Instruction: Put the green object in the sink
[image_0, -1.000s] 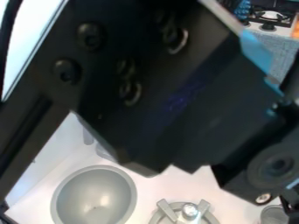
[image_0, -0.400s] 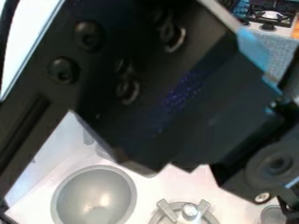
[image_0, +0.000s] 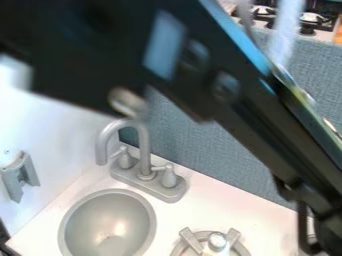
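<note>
The black arm (image_0: 234, 100) is crossing the view at a slant, running from the upper left to the right edge and passing above a toy sink unit. I cannot tell whether the pincer is standing apart, closing together or clamping on anything. Under the arm, left of centre, a grey faucet (image_0: 145, 160) is standing upright on the white desk (image_0: 224, 210), its curved spout bending toward the left and a handle rising on each side. The round grey sink bowl (image_0: 100, 220) is lying just in front of it, catching a bright reflection. At the bottom, right of the bowl, a round grey burner (image_0: 217, 242) with raised prongs is resting on the desk. A grey bracket (image_0: 20, 175) is hanging on the pale side wall (image_0: 57, 140). Behind the desk, a blue-grey textured surface (image_0: 194, 147) is stretching toward a stove (image_0: 314, 22) at the upper right.
</note>
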